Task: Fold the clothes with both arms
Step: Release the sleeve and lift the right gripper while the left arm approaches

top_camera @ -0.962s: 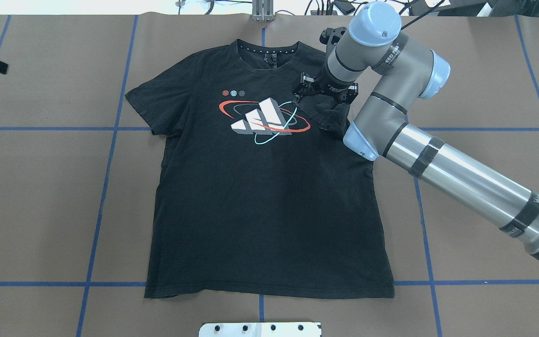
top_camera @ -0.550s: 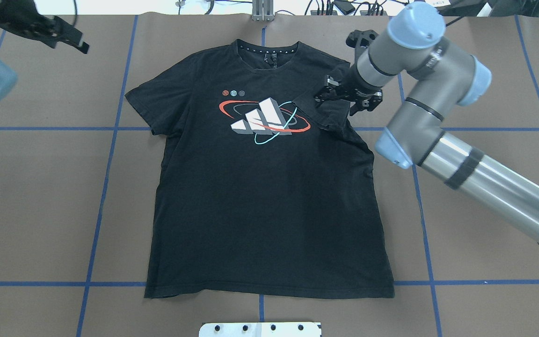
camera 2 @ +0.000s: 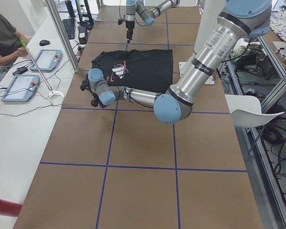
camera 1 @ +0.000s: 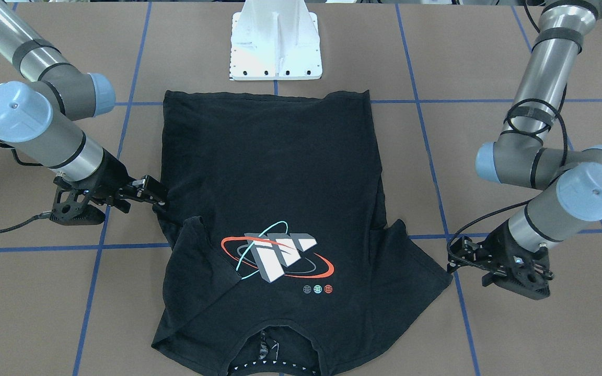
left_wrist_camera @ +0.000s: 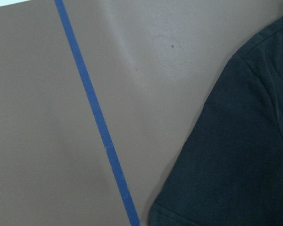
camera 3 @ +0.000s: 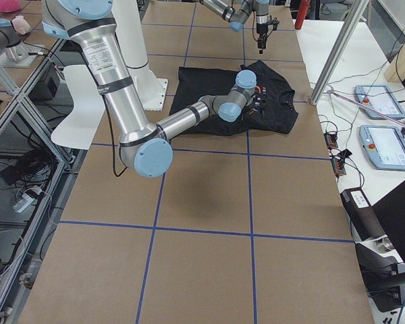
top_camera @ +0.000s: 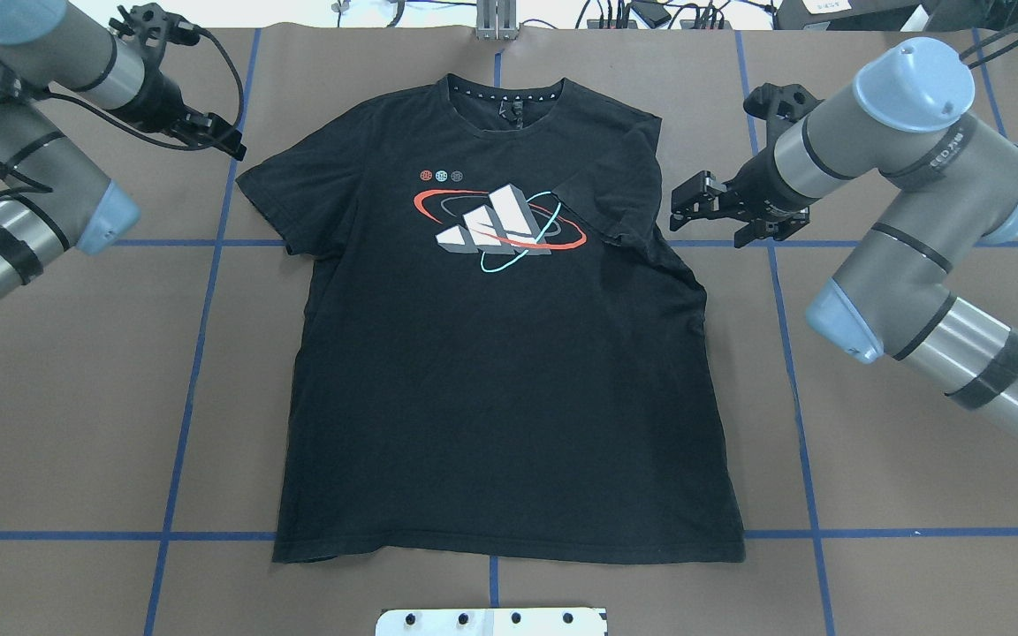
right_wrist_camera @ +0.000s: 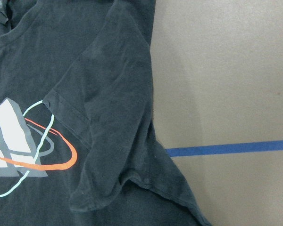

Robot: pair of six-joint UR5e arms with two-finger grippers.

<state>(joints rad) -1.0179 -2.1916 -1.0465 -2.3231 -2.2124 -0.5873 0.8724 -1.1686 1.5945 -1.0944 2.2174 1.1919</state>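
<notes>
A black short-sleeved T-shirt (top_camera: 491, 371) lay flat and face up on a brown paper-covered desk (top_camera: 76, 397) marked with a grid of blue tape, between the two robot arms. The right claw (top_camera: 684, 203) hung just beside the shirt's right shoulder, apart from the cloth in the overhead view. The left claw (top_camera: 224, 141) sat near the tip of the spread left sleeve (top_camera: 275, 199), also not touching it. The shirt's long axis ran from the collar (top_camera: 505, 93), which pointed away from the robot, to the straight hem (top_camera: 509, 552), nearest the white mounting plate (top_camera: 491, 621). The right sleeve (top_camera: 615, 190) was folded inward over the chest, its edge reaching the red, teal and grey-white orbit graphic (top_camera: 500, 225). The right claw's jaws stood apart and held nothing. The left claw's jaws also looked parted and empty. The wrist views showed only cloth, brown paper and tape.
</notes>
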